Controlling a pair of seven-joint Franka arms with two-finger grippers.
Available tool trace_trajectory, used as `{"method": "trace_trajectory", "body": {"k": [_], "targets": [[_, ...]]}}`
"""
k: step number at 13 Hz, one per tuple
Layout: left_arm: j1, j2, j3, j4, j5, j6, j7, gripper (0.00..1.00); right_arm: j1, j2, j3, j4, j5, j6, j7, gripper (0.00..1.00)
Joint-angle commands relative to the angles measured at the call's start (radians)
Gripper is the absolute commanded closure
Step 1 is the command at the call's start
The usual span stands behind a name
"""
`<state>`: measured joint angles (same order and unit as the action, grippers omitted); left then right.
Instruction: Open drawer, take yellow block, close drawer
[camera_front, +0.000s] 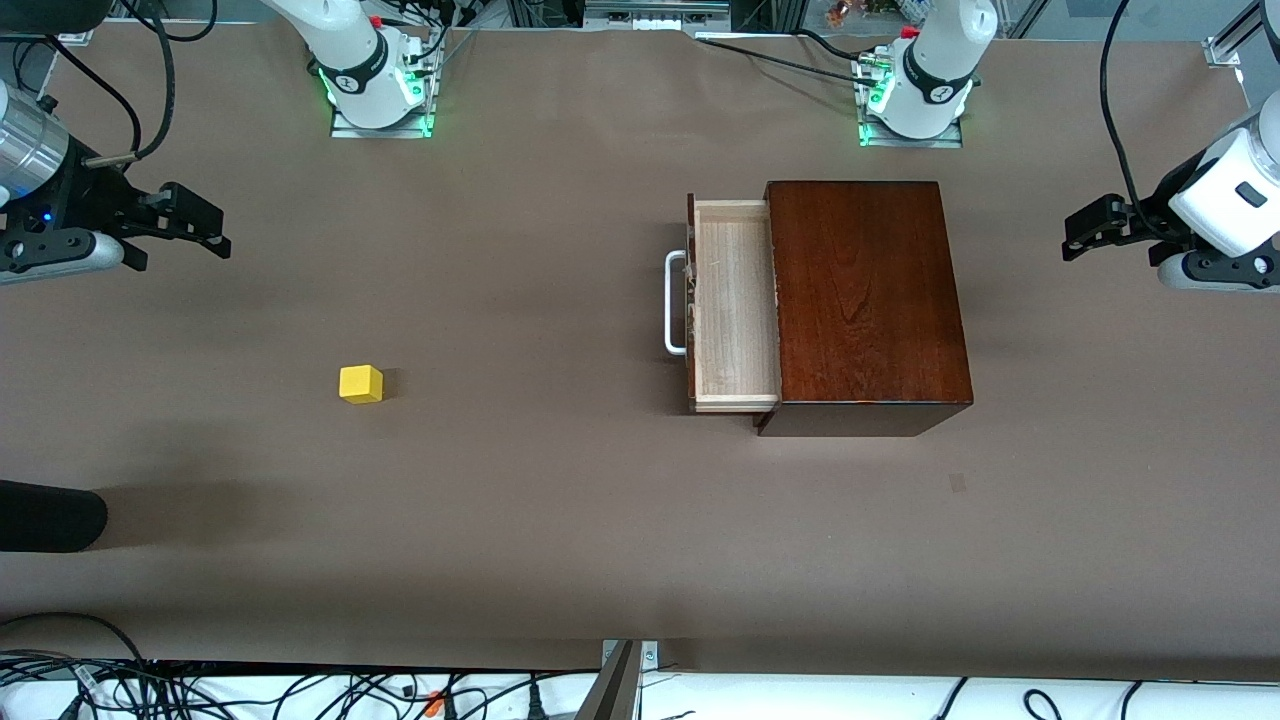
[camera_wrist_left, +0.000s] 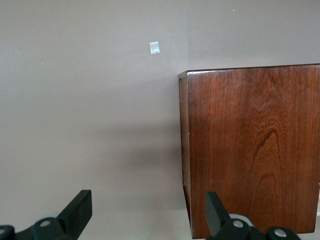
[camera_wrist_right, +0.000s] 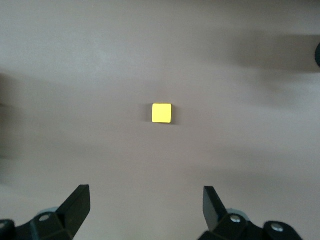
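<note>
On my screens, the drawer (camera_front: 735, 305) stands pulled out of the dark wooden box (camera_front: 860, 300), its pale tray bare and its white handle (camera_front: 674, 303) facing the right arm's end of the tabletop (camera_front: 560, 520). The yellow block (camera_front: 361, 384) sits alone on the tabletop, well apart from the drawer and toward the right arm's end.

My right pincer (camera_front: 205, 225) hangs with its fingers apart and nothing between them at its own end of the tabletop; its wrist view has the block (camera_wrist_right: 161, 113) ahead of the fingertips (camera_wrist_right: 77, 202), clear of them.

My left pincer (camera_front: 1085, 228) hangs at the other end, fingers also apart and empty; its wrist view shows one fingertip (camera_wrist_left: 215, 210) over the box (camera_wrist_left: 250, 150) and the other over bare tabletop beside it. A small pale mark (camera_wrist_left: 154, 48) lies on the tabletop ahead of that pincer.
</note>
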<state>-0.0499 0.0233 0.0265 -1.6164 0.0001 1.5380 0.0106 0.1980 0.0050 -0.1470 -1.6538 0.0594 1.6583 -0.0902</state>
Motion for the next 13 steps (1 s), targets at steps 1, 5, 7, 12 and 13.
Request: {"method": "trace_trajectory", "body": {"k": [1, 5, 7, 12, 13], "targets": [[0.002, 0.012, -0.008, 0.029, -0.023, -0.024, -0.004, 0.0, -0.009, 0.013, 0.006, 0.043, -0.023, -0.034, -0.011, 0.0], [-0.005, 0.015, -0.008, 0.027, -0.023, -0.024, -0.008, 0.0, -0.009, 0.02, -0.008, 0.06, -0.026, -0.034, -0.01, 0.0], [-0.004, 0.015, -0.008, 0.026, -0.023, -0.024, -0.007, 0.0, -0.009, 0.027, -0.008, 0.06, -0.026, -0.031, -0.011, 0.0], [0.004, 0.021, -0.008, 0.027, -0.023, -0.022, 0.005, 0.0, -0.009, 0.035, -0.02, 0.06, -0.026, -0.026, -0.016, 0.0], [0.004, 0.023, -0.008, 0.029, -0.022, -0.021, 0.005, 0.0, -0.008, 0.033, -0.02, 0.06, -0.026, -0.028, -0.014, 0.0]]}}
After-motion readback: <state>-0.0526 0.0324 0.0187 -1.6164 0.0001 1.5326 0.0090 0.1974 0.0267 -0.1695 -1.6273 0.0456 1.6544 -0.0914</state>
